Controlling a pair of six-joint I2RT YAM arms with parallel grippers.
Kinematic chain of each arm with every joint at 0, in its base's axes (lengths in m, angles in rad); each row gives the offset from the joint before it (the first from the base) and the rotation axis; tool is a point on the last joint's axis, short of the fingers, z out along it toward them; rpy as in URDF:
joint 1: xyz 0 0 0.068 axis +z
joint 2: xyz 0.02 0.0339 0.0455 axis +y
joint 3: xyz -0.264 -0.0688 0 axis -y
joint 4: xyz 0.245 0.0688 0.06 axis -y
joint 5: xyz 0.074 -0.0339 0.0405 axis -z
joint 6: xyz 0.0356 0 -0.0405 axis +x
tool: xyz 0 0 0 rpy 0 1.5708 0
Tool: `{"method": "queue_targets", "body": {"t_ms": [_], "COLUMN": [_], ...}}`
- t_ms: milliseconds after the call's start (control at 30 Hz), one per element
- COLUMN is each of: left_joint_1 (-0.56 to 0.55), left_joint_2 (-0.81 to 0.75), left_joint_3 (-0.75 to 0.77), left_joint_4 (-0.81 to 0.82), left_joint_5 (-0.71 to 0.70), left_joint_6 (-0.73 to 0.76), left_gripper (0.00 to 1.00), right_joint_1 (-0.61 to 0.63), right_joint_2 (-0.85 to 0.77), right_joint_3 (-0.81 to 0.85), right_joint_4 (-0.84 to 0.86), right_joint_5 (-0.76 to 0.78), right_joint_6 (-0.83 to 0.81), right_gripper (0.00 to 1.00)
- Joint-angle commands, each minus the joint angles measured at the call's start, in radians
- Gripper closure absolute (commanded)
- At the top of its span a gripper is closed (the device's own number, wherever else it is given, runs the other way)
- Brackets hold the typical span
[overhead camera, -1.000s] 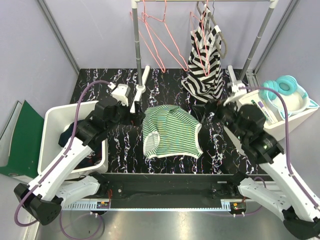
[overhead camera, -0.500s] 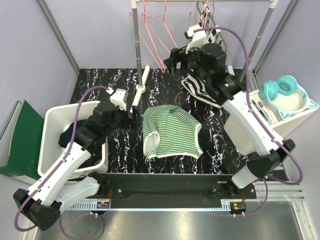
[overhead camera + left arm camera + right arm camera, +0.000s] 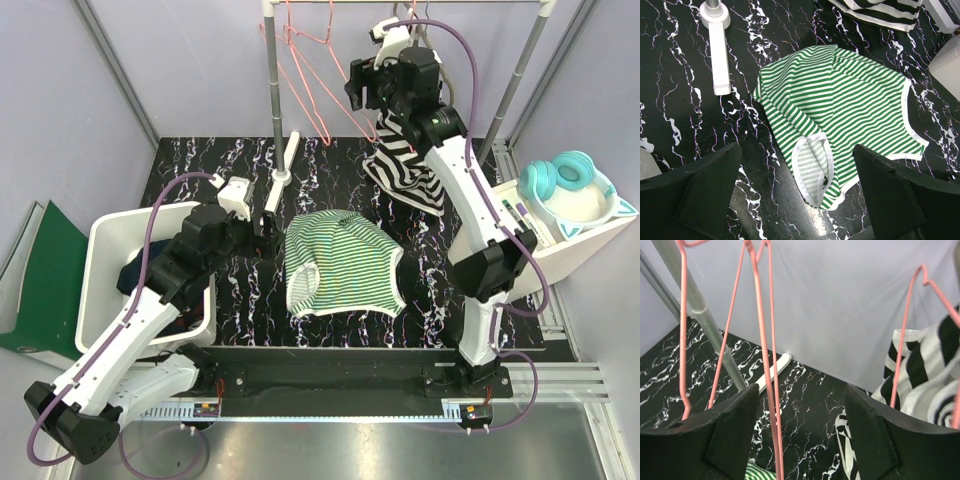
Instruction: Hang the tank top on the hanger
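Your left jaws hang wide open well above the tabletop (image 3: pixel 240 300) and hold nothing. In the wrist view their two dark fingers (image 3: pixel 700 190) frame the tank top (image 3: pixel 840 115). The tank top lies crumpled near the middle of the tabletop. One white-trimmed armhole is turned towards the left jaws, and its far edge is near the hem of the black-and-white garment (image 3: pixel 405 150) hanging on the rack. The rack's white foot (image 3: pixel 717 55) lies just beside the tank top, apart from it. Your right jaws are raised to the top of the rack, among the pink hangers (image 3: pixel 305 40) and well apart from the tank top. In that wrist view the hanger (image 3: pixel 762 340) runs down between the fingers (image 3: pixel 875 440), nearer the one on the picture's left. The right jaws stand apart, and you can see they grip nothing. Another pink wire (image 3: pixel 905 340) on the right hangs in front of the black-and-white garment. A white bin (image 3: pixel 100 235) stands at the tabletop's left edge under your left arm.
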State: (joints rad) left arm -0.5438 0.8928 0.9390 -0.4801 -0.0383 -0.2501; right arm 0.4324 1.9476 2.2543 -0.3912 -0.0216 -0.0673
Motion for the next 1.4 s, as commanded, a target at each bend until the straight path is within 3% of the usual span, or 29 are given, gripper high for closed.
{"method": "queue_targets", "body": {"t_ms": [0, 167, 300, 333, 533, 1000, 1200, 1367], "left_joint_1": [0.001, 0.001, 0.001, 0.001, 0.001, 0.001, 0.001, -0.002], "left_joint_2": [-0.002, -0.006, -0.005, -0.005, -0.006, 0.003, 0.008, 0.026], "left_joint_3": [-0.008, -0.009, -0.008, -0.008, -0.008, -0.011, -0.012, -0.009], "left_joint_4": [0.046, 0.046, 0.044, 0.046, 0.044, 0.046, 0.044, 0.043], "left_joint_5": [0.008, 0.005, 0.012, 0.012, 0.012, 0.032, 0.032, 0.029], "left_joint_6": [0.020, 0.021, 0.022, 0.021, 0.021, 0.031, 0.035, 0.054], "left_gripper": [0.01, 0.01, 0.01, 0.01, 0.01, 0.01, 0.01, 0.06], "right_joint_1": [0.002, 0.002, 0.002, 0.002, 0.003, 0.019, 0.025, 0.028], "right_joint_2": [0.057, 0.063, 0.062, 0.060, 0.048, -0.058, -0.150, -0.327], "right_joint_3": [0.093, 0.088, 0.088, 0.084, 0.099, 0.137, 0.009, -0.260], "right_joint_4": [-0.055, -0.066, -0.074, -0.074, -0.074, -0.072, -0.066, -0.003], "right_joint_5": [-0.130, -0.159, -0.166, -0.169, -0.166, -0.155, -0.077, -0.018], "right_joint_6": [-0.040, -0.032, -0.017, -0.016, -0.009, -0.009, -0.009, 0.015], "right_gripper": [0.27, 0.32, 0.49, 0.60, 0.99, 1.00, 1.00, 1.00]}}
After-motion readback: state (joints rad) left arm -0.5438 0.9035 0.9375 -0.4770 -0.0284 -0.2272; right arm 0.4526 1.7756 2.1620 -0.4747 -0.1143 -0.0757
